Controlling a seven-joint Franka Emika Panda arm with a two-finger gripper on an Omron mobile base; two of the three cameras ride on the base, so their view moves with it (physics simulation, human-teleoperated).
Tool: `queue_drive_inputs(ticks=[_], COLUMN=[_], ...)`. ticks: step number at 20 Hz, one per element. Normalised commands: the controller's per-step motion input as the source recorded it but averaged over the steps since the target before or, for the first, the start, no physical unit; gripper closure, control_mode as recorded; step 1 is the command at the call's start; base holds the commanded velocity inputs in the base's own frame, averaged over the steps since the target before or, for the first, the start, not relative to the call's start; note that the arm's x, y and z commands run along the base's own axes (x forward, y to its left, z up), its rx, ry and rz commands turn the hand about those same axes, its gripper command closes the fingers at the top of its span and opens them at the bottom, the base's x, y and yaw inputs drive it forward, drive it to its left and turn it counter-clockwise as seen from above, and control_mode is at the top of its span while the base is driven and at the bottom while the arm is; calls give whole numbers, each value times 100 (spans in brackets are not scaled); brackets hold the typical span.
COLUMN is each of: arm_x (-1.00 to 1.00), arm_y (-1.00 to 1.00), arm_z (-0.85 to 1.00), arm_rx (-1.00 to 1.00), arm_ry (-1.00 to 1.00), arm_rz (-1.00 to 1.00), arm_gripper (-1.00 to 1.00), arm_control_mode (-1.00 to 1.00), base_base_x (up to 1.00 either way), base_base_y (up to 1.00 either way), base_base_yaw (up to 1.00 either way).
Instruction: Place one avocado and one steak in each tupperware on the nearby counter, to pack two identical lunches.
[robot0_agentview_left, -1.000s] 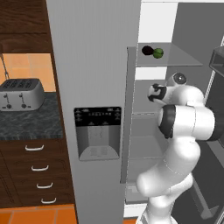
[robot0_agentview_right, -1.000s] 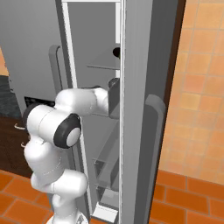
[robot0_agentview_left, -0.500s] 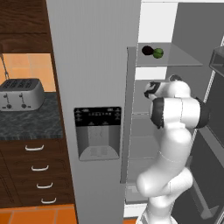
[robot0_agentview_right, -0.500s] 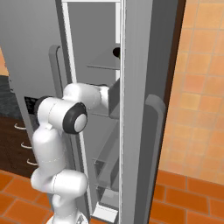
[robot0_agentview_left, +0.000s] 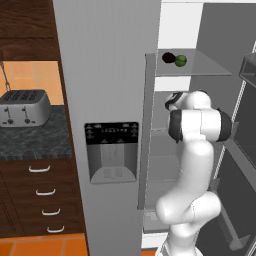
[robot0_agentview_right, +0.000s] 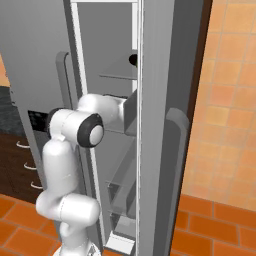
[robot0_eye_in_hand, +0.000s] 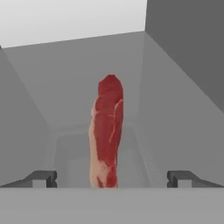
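In the hand view a red, white-marbled steak (robot0_eye_in_hand: 107, 135) lies on a grey fridge shelf and runs away from me. Its near end sits between my fingertips (robot0_eye_in_hand: 43, 178). My gripper (robot0_eye_in_hand: 111, 179) is open, with the fingers wide on either side of the meat and clear of it. In the left base view my arm reaches into the open fridge. One shelf above it rest a dark avocado (robot0_agentview_left: 168, 57) and a green avocado (robot0_agentview_left: 180, 60). The dark counter (robot0_agentview_left: 30, 142) shows at the left. The tupperware is out of view.
A silver toaster (robot0_agentview_left: 25, 107) stands on the counter, above drawers with silver handles (robot0_agentview_left: 45, 191). The grey fridge door with its dispenser panel (robot0_agentview_left: 111, 150) stands left of my arm. The other open door (robot0_agentview_right: 172, 150) is close on the right. Orange tiles cover floor and wall.
My arm has folded upward and its elbow has risen, while the hand has pushed deeper into the fridge at the middle shelf. The avocados stay put.
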Motion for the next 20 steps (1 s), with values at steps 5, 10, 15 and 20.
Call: queue_drive_inputs(ticks=[5, 10, 15, 20], arm_x=[63, 66, 50, 47], arm_y=[-6, 0, 0, 2], arm_z=[-12, -8, -48, -89], arm_rx=[0, 0, 0, 2], arm_ry=[2, 1, 3, 11], arm_rz=[0, 0, 0, 9], arm_gripper=[-100, -100, 100, 100], arm_control_mode=[-100, -100, -100, -100], base_base_x=[0, 0, 0, 0], base_base_y=[0, 0, 0, 0], base_base_yaw=[0, 0, 0, 0])
